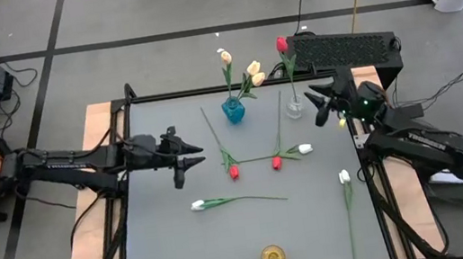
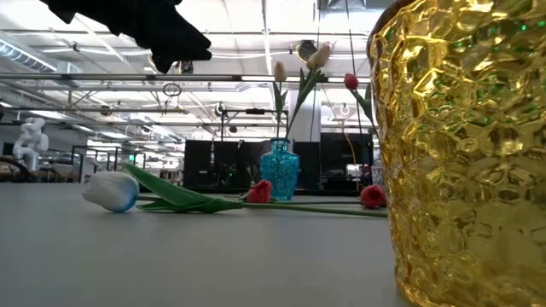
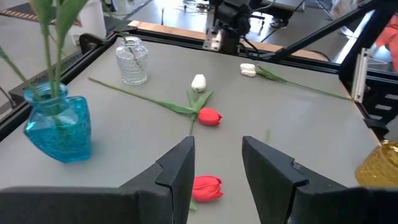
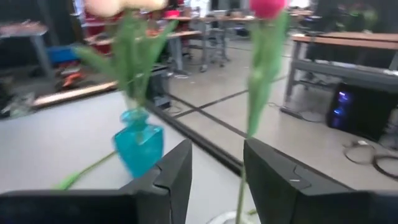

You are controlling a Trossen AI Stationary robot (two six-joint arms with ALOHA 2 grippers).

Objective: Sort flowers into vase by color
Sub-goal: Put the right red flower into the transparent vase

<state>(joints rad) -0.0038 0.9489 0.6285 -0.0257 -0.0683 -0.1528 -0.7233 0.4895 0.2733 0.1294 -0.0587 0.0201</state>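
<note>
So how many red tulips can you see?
3. One red tulip stands in the clear vase. Two lie mid-table: one nearer the left gripper, one beside a white bud. None seem hidden.

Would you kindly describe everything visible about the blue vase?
The blue vase is small, see-through turquoise glass with a patterned, squarish body and narrow neck. It stands upright near the table's far edge, left of the clear glass vase, and holds cream-yellow tulips on green stems. Neither gripper touches it.

Even overhead lighting, soft shadows — ceiling strips (image 2: 51,53) glaring in low view; gold vase (image 2: 465,145) glinting; right wrist view blurring.
</note>
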